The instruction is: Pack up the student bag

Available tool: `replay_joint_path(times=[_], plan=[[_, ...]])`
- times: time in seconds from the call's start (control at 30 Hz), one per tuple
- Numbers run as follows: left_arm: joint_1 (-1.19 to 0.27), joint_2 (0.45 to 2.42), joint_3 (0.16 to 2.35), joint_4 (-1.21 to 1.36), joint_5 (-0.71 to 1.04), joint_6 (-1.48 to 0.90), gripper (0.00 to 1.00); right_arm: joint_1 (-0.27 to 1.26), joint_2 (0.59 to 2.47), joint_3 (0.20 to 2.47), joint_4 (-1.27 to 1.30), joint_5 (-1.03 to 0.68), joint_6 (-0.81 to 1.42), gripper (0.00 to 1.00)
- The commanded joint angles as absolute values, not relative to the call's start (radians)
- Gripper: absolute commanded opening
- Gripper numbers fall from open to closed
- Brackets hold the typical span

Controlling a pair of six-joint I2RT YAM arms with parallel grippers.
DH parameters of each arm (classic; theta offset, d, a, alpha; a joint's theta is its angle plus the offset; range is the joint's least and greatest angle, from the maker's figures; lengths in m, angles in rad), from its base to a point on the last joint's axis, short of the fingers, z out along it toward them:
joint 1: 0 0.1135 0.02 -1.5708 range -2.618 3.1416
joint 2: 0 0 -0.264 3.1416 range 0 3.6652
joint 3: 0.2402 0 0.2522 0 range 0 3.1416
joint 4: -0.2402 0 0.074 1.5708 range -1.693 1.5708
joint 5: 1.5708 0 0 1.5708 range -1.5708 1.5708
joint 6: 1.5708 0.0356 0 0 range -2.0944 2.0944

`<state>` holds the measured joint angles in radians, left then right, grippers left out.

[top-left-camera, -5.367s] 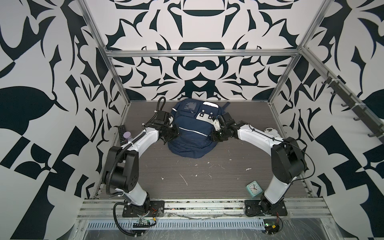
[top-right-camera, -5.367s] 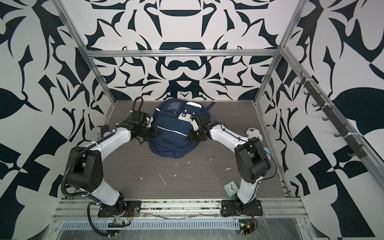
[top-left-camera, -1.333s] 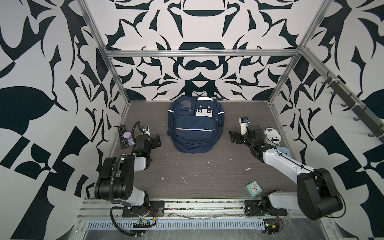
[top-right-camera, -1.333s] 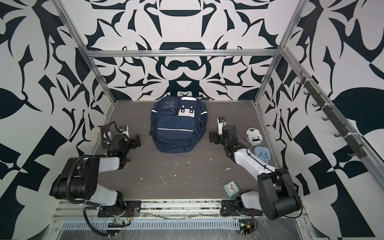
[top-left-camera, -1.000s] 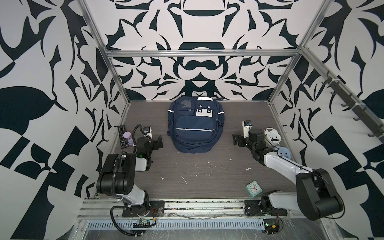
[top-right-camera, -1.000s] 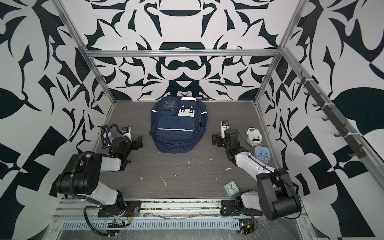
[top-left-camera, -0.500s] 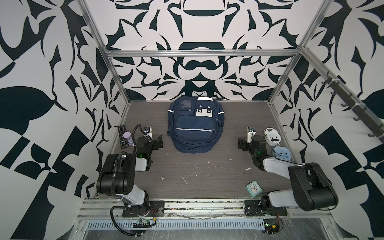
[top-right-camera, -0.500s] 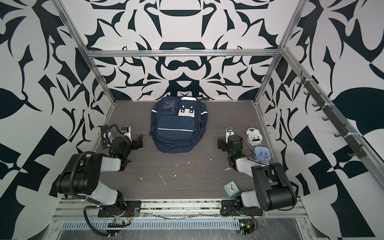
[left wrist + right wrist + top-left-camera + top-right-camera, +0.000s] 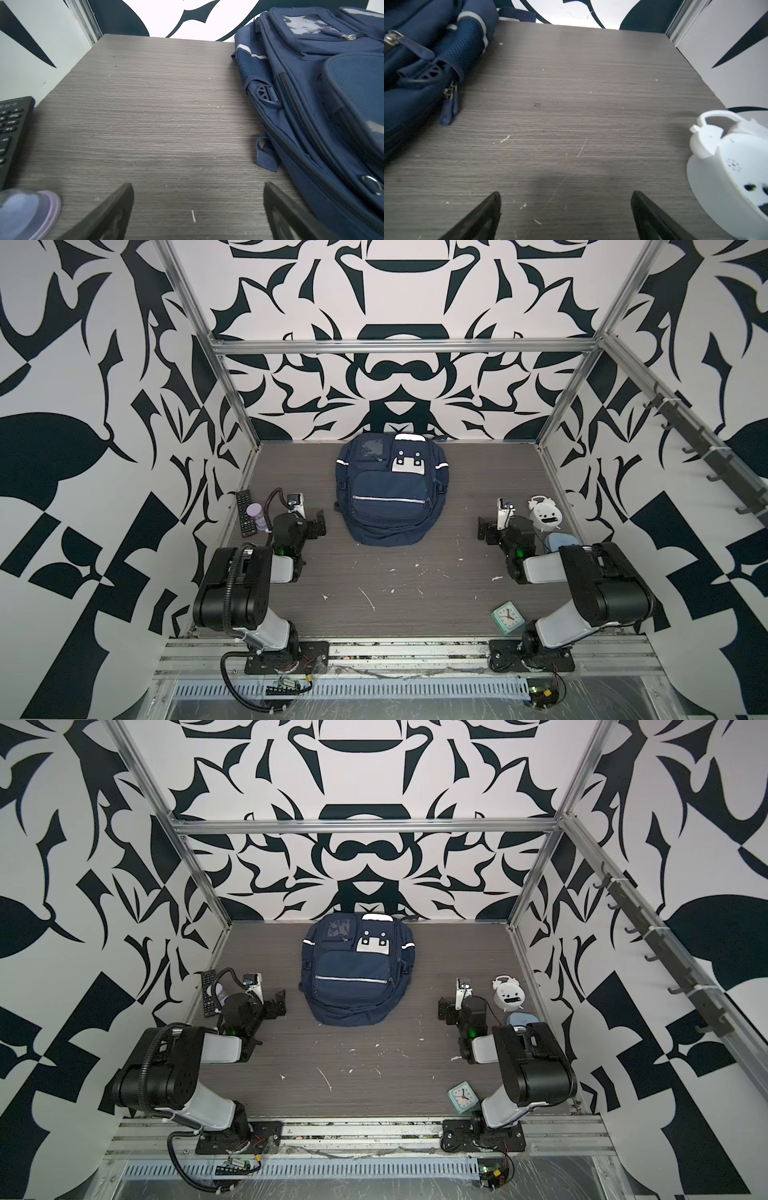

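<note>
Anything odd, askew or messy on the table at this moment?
Small white scraps litter the table in front of the student bag, which lies flat, face up. The mint clock lies askew near the front edge. Nothing looks spilled or broken.

The bag (image 9: 390, 489) filled the far middle of the table (image 9: 395, 585), with an open lane on each side. A remote (image 9: 244, 512) and a purple object (image 9: 254, 516) lined the left wall. A white clock (image 9: 544, 514) and a blue item (image 9: 559, 541) crowded the right wall. The near middle was open, save a teal clock (image 9: 508, 616) at near right.
</note>
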<state>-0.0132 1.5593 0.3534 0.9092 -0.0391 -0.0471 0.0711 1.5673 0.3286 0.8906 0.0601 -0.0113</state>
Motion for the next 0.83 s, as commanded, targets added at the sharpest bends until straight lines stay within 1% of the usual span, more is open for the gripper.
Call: replay_joint_path(times=[0.0,0.07,0.27,0.37,0.8], plan=[[-0.012,1.560,0.360,0.939,-0.030,-0.038,0.99,0.068,1.550,0.351,0.914,0.059,-0.014,1.00],[-0.012,1.560,0.362,0.938,-0.031,-0.036,0.99,0.068,1.552,0.357,0.907,0.085,-0.003,0.99],[-0.011,1.562,0.362,0.937,-0.026,-0.034,0.99,0.068,1.553,0.356,0.907,0.087,-0.002,0.99],[-0.012,1.562,0.377,0.909,0.026,-0.010,0.99,0.068,1.553,0.359,0.907,0.087,-0.002,1.00],[-0.014,1.564,0.379,0.907,0.026,-0.008,0.99,0.069,1.552,0.357,0.907,0.087,-0.001,0.99]])
